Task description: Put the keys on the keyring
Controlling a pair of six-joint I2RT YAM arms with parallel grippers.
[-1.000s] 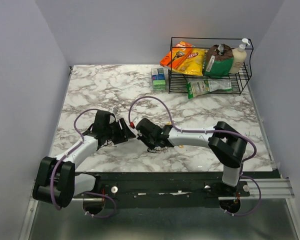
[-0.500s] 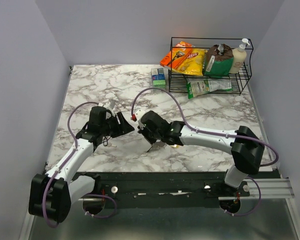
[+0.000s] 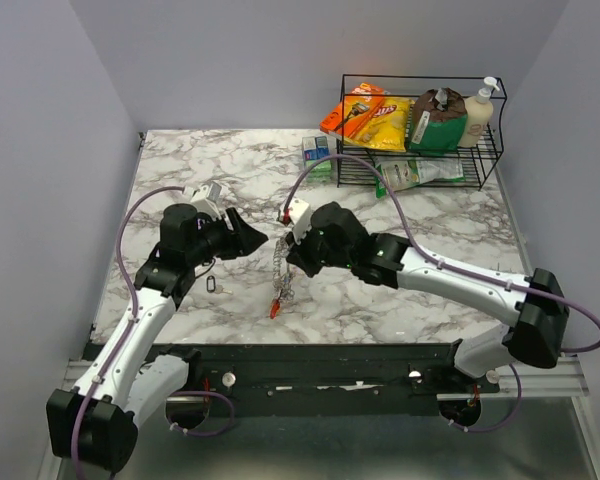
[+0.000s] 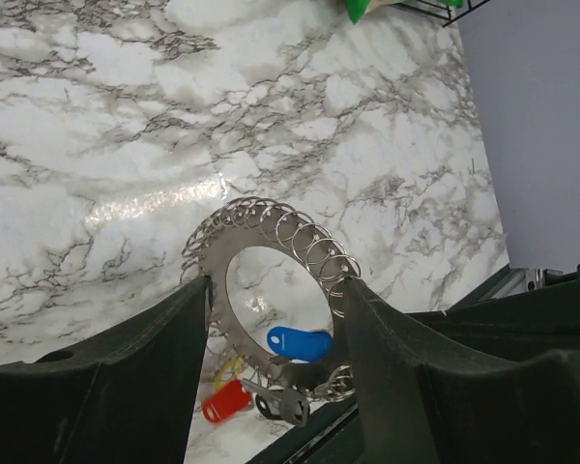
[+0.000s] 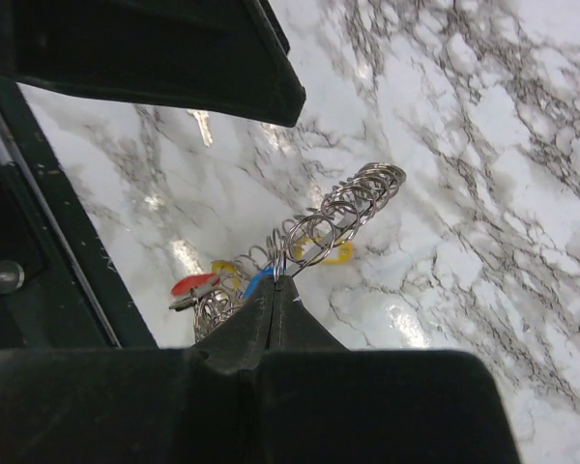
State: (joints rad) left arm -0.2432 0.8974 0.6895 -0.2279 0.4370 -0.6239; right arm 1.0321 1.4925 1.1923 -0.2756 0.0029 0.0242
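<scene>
Since the right end effector (image 5: 278, 282) is clamped on the keyring (image 5: 362, 193) dangling over the worktop's (image 3: 180, 170) near middle, the left end effector (image 4: 275, 290), jaws apart, should probably steady it gently first.

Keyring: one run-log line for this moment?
thin silver wire keyring carrying flat silver keys: hangs from right gripper | right gripper: shut on keyring | left gripper: open, facing keyring
</scene>
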